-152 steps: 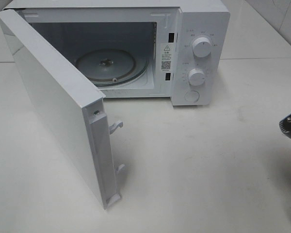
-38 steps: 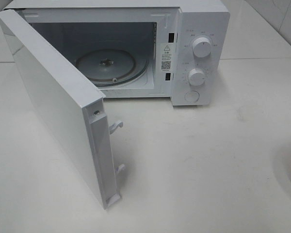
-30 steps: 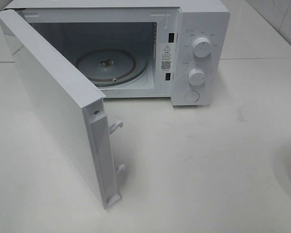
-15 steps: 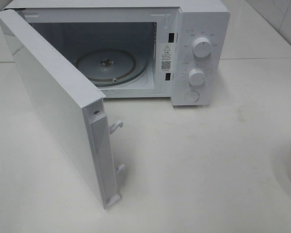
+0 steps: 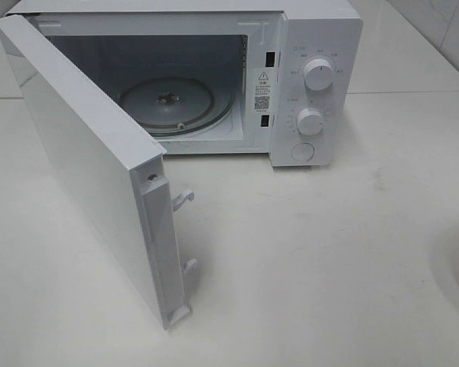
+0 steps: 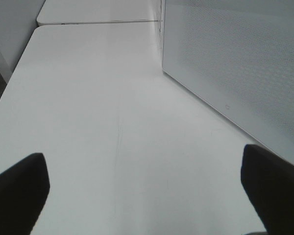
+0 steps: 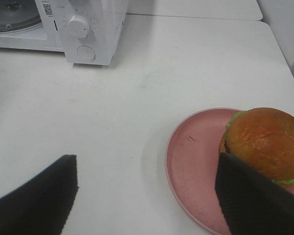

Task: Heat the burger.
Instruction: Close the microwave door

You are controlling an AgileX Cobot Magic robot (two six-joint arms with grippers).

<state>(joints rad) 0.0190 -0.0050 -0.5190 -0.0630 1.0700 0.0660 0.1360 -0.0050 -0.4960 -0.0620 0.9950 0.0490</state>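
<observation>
microwave: door open, glass turntable bare | burger on pink plate | both fingers apart

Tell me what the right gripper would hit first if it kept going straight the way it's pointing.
Probably bare table. The open right gripper aims between the microwave and the pink plate; depth is unclear.

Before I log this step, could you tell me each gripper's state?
Left gripper: open, empty.
Right gripper: open, holding nothing, beside the burger.
</observation>
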